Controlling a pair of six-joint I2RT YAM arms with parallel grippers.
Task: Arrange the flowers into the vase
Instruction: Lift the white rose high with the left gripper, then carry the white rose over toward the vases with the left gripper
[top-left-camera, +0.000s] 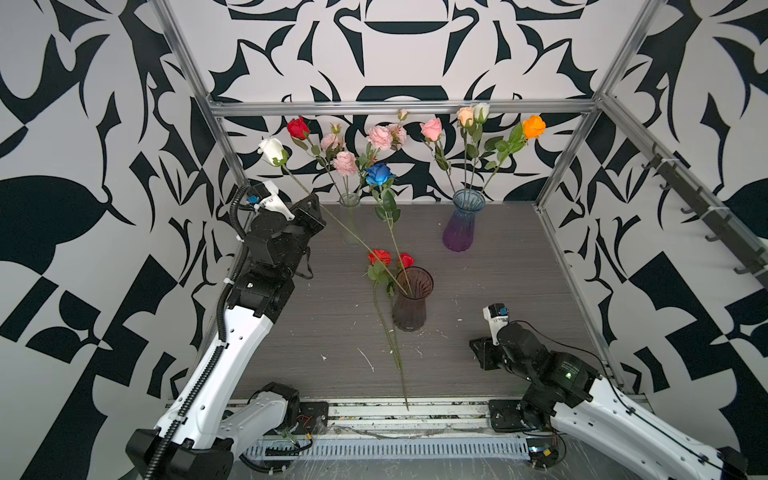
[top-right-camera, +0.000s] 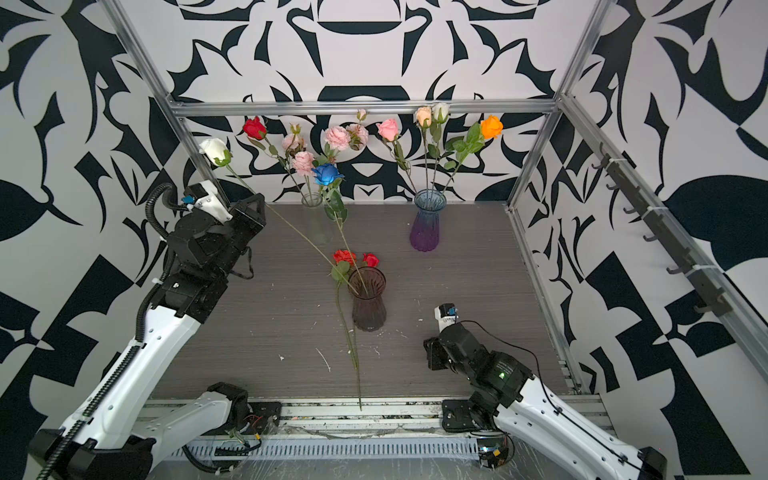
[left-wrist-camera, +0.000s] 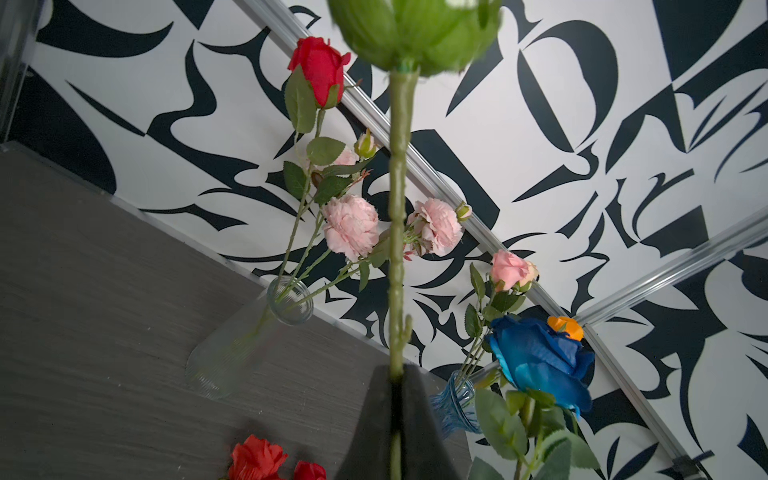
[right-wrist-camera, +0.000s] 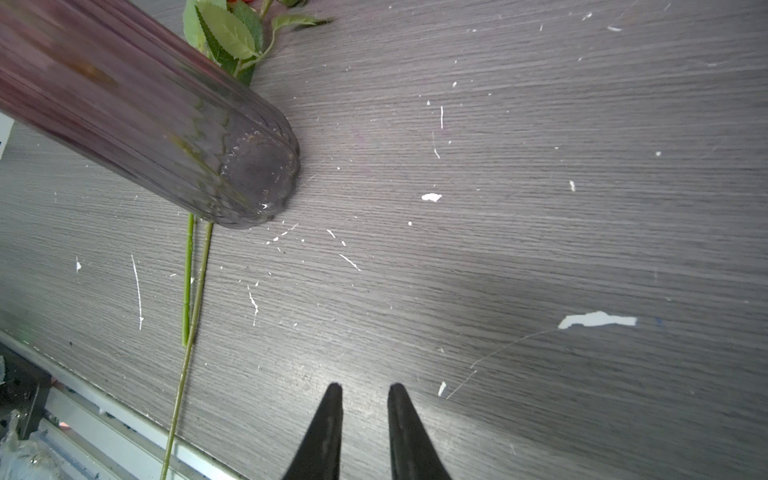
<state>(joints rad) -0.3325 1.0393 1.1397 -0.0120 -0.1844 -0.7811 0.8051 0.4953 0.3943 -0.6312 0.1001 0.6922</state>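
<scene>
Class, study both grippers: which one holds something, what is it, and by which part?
The left gripper is shut on the white rose, pinching its stem partway along, below the bloom. The right gripper holds nothing.

The white rose (top-left-camera: 272, 150) pinched in my left claw (left-wrist-camera: 397, 374) slants bloom-up, and its long stem runs down into the dark ribbed vase (top-left-camera: 412, 305) mid-table. A blue rose (top-left-camera: 379, 174) leans in that same vase. Two red roses (top-left-camera: 380, 257) lie flat beside it, stems toward the near edge. At the back, a clear vase (top-left-camera: 349, 199) holds a red bud (top-left-camera: 298, 126) and pink ruffled blooms (top-left-camera: 345, 163). A blue-to-purple vase (top-left-camera: 463, 224) holds pink, peach, white and orange roses (top-left-camera: 534, 126).
</scene>
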